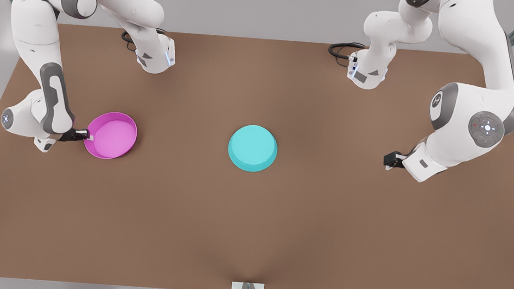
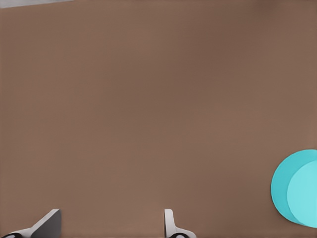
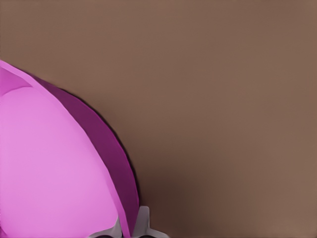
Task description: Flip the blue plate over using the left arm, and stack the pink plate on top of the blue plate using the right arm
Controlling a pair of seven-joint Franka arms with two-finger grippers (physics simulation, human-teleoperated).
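On the brown bench [image 1: 249, 227] the blue plate [image 1: 253, 148] lies near the middle, upside down, so that its flat plain underside faces up and its rim rests on the surface; to my judgement the flip is already done and the plate waits as a base for stacking. To the front view's left of the blue plate, well apart from it, stands the pink plate [image 1: 111, 135], with its open side up. The right gripper [image 1: 84, 135] is closed on the rim of the pink plate, one finger inside and one outside the wall, as the right wrist view confirms; this hold on the edge probably serves to carry it over. The left gripper [image 1: 388, 159] waits to the front view's right of the blue plate, well apart, with fingers spread and empty. The pink plate is magenta outside and lighter pink inside, round and shallow.
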